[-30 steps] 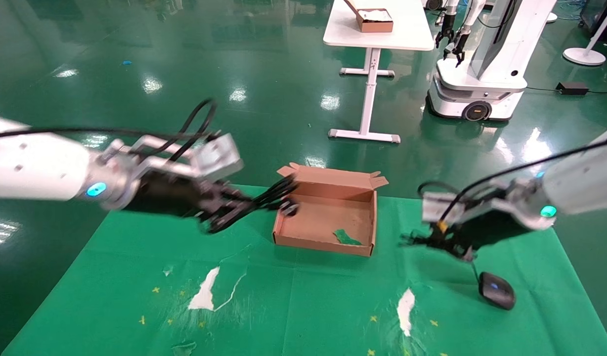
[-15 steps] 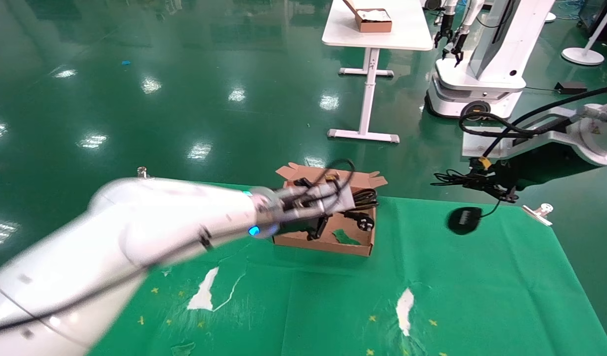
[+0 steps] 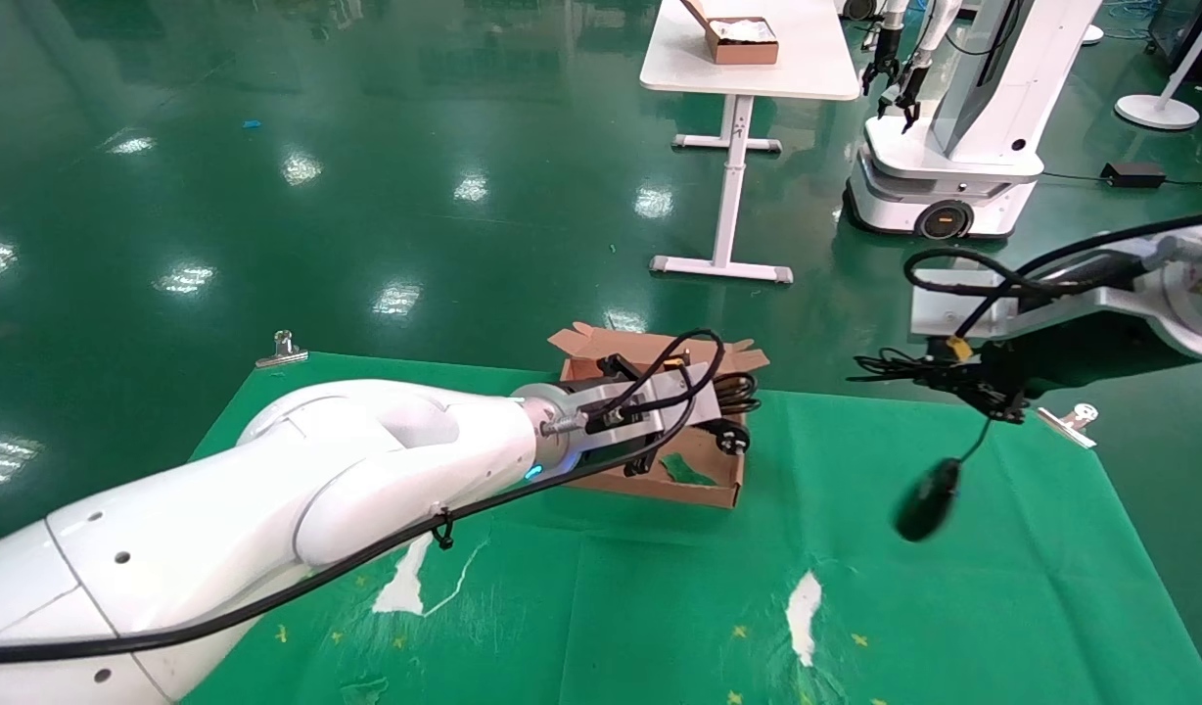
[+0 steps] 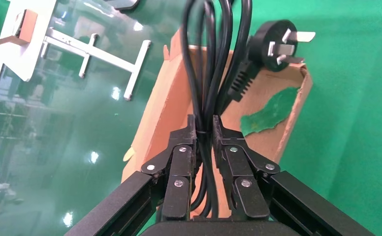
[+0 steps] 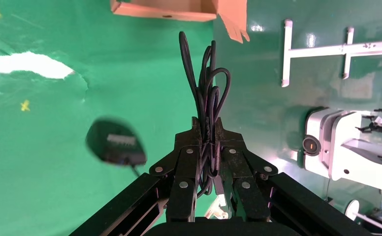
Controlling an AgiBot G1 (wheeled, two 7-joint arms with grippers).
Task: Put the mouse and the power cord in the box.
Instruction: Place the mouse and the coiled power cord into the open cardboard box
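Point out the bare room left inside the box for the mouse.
Box: floor toward its front wall bare, save a green scrap. Crowded at back: left gripper holds power cord there. Right gripper dangles mouse over cloth.

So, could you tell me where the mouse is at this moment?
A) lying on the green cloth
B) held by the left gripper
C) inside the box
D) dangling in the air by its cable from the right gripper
D: the right gripper is shut on the bundled cable, and the mouse hangs below it, clear of the green cloth.

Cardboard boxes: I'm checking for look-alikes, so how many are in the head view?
2. The box sits open on the green cloth, below the left claw; a distant box is on the white table.
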